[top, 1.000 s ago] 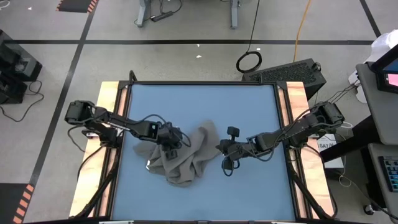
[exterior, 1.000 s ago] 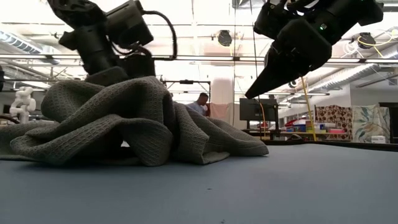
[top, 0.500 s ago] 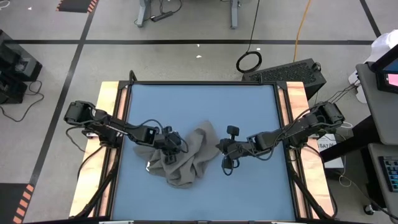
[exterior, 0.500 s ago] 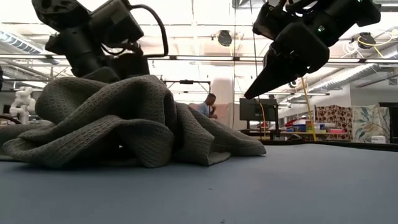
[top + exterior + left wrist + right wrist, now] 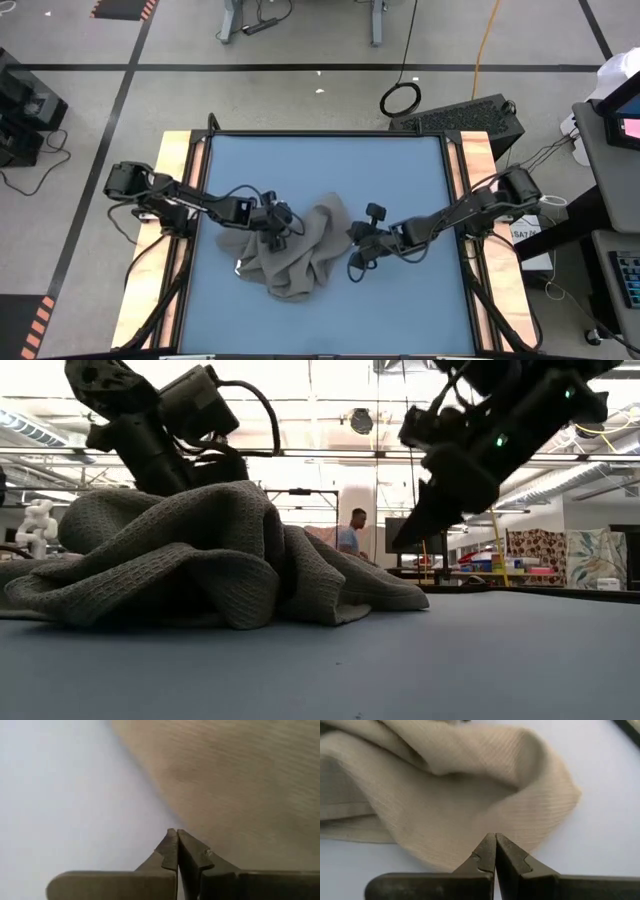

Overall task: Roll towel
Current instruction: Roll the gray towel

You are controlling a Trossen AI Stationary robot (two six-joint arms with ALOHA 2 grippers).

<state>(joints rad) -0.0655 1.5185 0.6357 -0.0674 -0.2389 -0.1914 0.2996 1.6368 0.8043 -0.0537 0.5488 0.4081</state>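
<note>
**Towel crumpled mid-table, both grippers closed and empty**

The towel (image 5: 293, 250) lies in a loose, rumpled heap on the blue table (image 5: 330, 165), slightly left of centre and nearer the front edge than the back. From the low view it stands up in thick folds, with one flat corner trailing out toward the left. Nothing rolled.

Left gripper (image 5: 278, 228) sits over the towel's upper left part. Its wrist view shows the fingers (image 5: 170, 851) pressed together with no cloth between them, tips over the towel's edge where it meets the table.

Right gripper (image 5: 352, 270) is just beside the towel's right edge, above the bare tabletop. Its fingers (image 5: 489, 851) are likewise pressed together, holding nothing, and point at a folded corner of the towel.

A person (image 5: 350, 532) stands in the room far behind the table
</note>
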